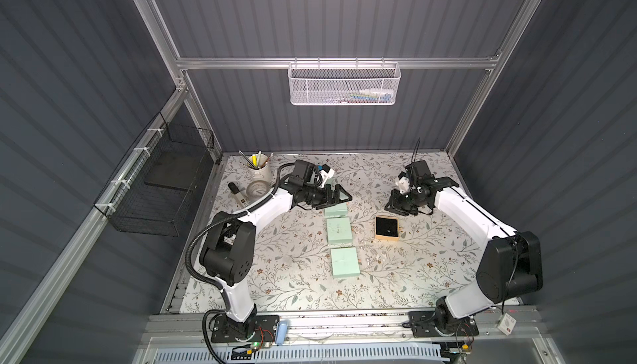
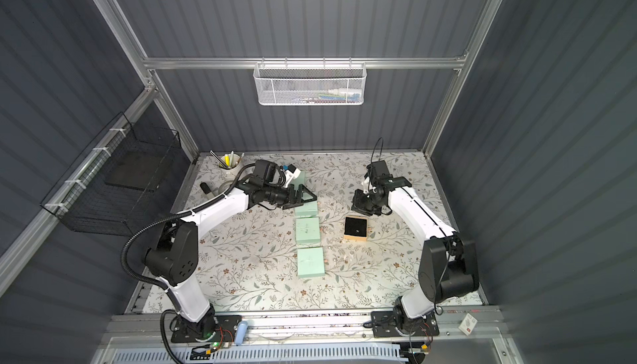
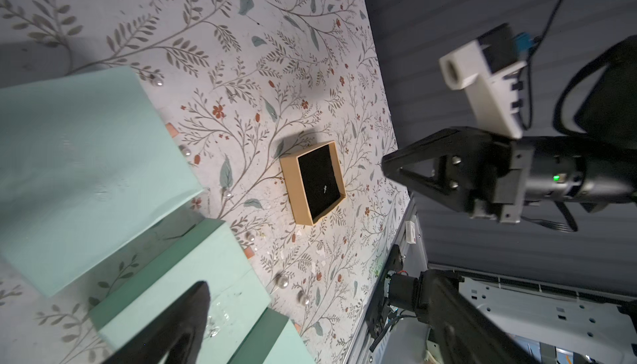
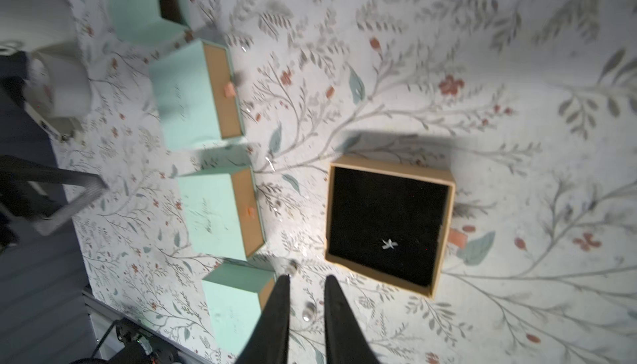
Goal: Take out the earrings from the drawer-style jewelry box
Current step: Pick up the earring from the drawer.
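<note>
In both top views a row of mint boxes [image 1: 345, 262] [image 2: 310, 262] runs down the middle of the tabletop [image 1: 275, 283] [image 2: 241, 276], from the far edge toward the near edge. A tan tray [image 1: 386, 237] [image 2: 356, 238] with a black lining sits apart from the row, toward the right edge. The left pincer [image 1: 341, 196] [image 2: 306, 196] hovers over the row's far end, spread wide and empty. The right pincer [image 1: 395, 204] [image 2: 360, 204] hangs just beyond the tray's far side.

In the left wrist view loose pale round beads lie on the tabletop just beside the boxes and well apart from the tray [image 3: 289, 186]. The earrings, a white speck [image 3: 324, 190], rest on the tray's lining.

In the right wrist view the right pincer [image 4: 306, 279] is released, its fingers [image 4: 279, 310] slightly parted and gripping nothing. The earrings [image 4: 308, 310] lie inside the tray, on its black lining. One loose bead shows through the gap between the fingers and another just past a fingertip, both outside the tray [image 4: 389, 165].
</note>
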Controlling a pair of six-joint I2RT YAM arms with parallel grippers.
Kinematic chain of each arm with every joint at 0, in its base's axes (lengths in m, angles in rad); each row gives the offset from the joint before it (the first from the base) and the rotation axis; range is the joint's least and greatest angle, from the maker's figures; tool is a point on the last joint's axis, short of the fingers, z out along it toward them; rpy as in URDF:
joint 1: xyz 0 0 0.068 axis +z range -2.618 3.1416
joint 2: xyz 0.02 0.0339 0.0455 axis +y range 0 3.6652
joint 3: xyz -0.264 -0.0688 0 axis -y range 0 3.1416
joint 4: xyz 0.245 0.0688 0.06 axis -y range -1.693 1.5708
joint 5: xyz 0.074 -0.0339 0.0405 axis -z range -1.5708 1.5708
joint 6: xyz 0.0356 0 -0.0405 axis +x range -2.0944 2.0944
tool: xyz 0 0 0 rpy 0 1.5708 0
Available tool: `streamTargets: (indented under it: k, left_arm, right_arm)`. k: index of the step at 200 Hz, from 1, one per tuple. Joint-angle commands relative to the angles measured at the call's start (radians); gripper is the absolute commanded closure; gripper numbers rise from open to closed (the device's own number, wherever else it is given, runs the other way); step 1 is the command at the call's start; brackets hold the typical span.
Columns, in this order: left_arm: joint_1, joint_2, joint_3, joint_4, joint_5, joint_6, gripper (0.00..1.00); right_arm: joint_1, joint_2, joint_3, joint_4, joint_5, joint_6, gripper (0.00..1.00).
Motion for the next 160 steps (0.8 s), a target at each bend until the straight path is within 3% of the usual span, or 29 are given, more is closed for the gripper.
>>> streamTargets:
  k: [1,50,160]
  left_arm:
    - [-0.041,0.025,0.020,0.016,0.037,-0.017,0.00]
    - [-0.096,0.053,0.024,0.050,0.034,-0.047,0.00]
    - [-0.112,0.090,0.060,0.024,0.046,-0.031,0.00]
  right_arm:
    - [0.004,0.015,-0.058,-0.042,0.037,-0.021,0.79]
    - [0.006,0.097,-0.080,-0.013,0.074,-0.028,0.78]
    - [0.006,0.190,-0.077,0.042,0.079,-0.033,0.70]
